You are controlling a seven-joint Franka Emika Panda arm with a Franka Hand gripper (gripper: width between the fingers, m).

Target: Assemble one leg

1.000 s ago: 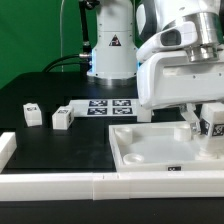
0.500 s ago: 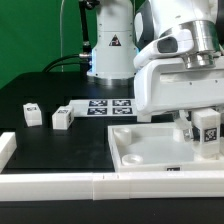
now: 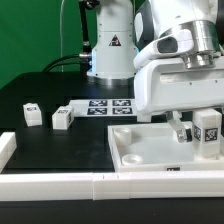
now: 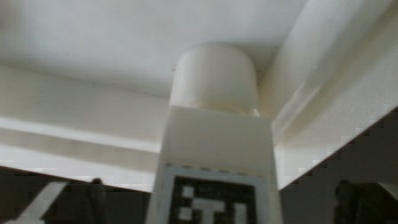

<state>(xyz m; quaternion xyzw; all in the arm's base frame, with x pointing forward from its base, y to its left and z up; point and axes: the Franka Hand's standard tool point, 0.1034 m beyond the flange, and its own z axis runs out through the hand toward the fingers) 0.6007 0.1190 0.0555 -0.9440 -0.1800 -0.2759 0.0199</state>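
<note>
My gripper [image 3: 204, 134] is open around a leg [image 3: 208, 126], a small white block with a black-and-white marker, upright over the right side of the large white tray-like panel [image 3: 145, 148]. In the wrist view the leg [image 4: 217, 130] fills the middle between my dark fingers [image 4: 68, 202]. Its rounded end points at the panel's inner corner [image 4: 107, 60]; I cannot tell whether it touches. Two more legs [image 3: 32, 114] [image 3: 62, 118] lie on the black table at the exterior view's left.
The marker board [image 3: 108, 106] lies behind the panel by the robot base [image 3: 108, 50]. A long white rail [image 3: 100, 183] runs along the front edge, and a white block [image 3: 5, 148] stands at the far left.
The gripper with the leg has come down a little toward the panel's right side, then held still over the last half second.
</note>
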